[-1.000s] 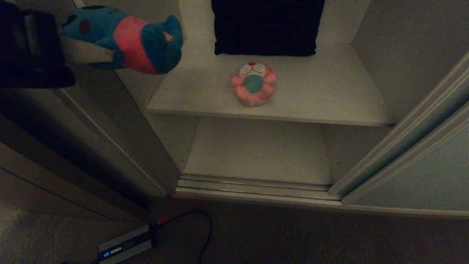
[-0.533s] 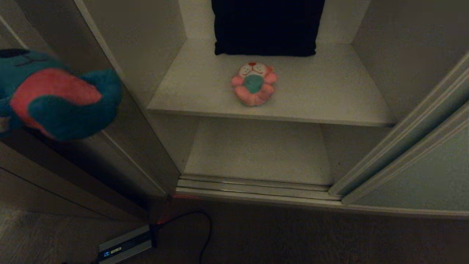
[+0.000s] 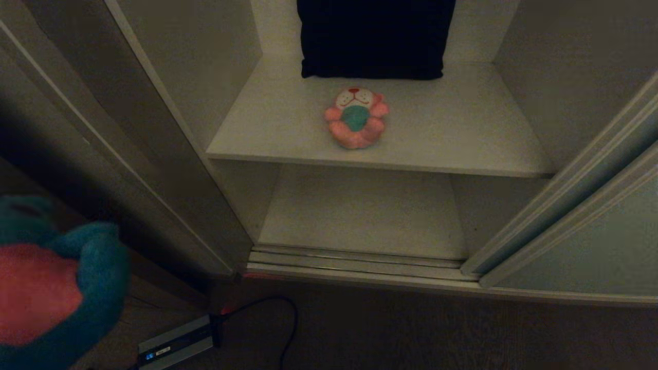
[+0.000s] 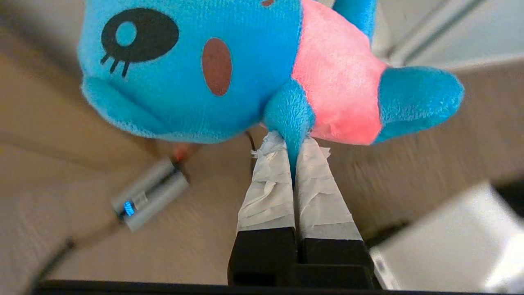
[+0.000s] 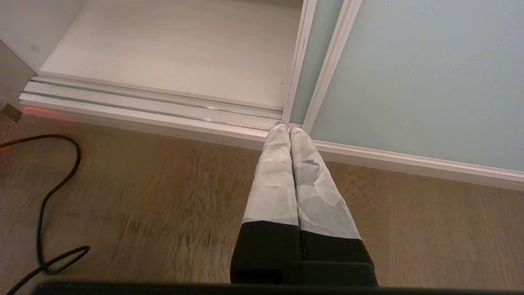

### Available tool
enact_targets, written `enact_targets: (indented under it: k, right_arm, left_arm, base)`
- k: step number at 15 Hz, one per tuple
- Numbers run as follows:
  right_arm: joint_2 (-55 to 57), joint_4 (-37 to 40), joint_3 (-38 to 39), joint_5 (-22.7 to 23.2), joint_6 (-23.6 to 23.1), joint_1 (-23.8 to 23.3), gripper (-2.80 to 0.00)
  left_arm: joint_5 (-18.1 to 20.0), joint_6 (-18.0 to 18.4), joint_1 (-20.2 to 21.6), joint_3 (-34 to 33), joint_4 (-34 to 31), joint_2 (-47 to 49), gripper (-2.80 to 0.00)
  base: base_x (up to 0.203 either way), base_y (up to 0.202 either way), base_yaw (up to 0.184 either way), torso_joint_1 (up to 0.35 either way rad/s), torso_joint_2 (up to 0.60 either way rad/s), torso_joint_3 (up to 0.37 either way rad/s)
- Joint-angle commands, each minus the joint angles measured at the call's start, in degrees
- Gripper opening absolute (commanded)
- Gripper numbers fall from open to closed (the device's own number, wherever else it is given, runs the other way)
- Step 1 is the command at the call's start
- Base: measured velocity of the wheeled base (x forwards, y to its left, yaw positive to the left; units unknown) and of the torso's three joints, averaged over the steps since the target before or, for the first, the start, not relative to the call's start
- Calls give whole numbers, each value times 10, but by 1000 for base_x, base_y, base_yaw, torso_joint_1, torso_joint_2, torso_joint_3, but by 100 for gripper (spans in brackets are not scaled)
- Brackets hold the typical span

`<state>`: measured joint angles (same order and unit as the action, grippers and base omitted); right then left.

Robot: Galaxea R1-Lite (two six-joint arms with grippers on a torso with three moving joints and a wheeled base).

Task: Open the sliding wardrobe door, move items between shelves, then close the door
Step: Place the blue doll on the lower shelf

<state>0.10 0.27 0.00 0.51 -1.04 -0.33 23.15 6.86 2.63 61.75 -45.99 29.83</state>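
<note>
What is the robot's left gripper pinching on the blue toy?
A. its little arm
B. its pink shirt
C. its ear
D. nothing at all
A: in the left wrist view the left gripper has its taped fingers shut on a small blue arm of the blue plush toy, just beside the pink shirt.

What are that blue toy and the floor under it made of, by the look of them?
The blue toy looks like soft plush fabric: fuzzy nap, printed eye, pink cloth shirt. The floor looks like wood or wood-look laminate, matte, with visible grain lines; which one I cannot tell.
</note>
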Motion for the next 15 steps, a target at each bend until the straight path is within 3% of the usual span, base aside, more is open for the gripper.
enact_targets:
  k: [1,7,15]
  right_arm:
    - [1,0,3,0,0,0,-280]
    - [1,0,3,0,0,0,-280]
    - [0,0,3,0,0,0,-280]
  left_arm:
    - [9,-1,16,-50,-34,-66,-280]
    - [10,-2,26,-82,-39,-97,-280]
    - [-9,6,45,-202,-22,-139,-280]
  base:
    - [0,0,0,0,0,0]
    - [0,0,0,0,0,0]
    - [0,0,0,0,0,0]
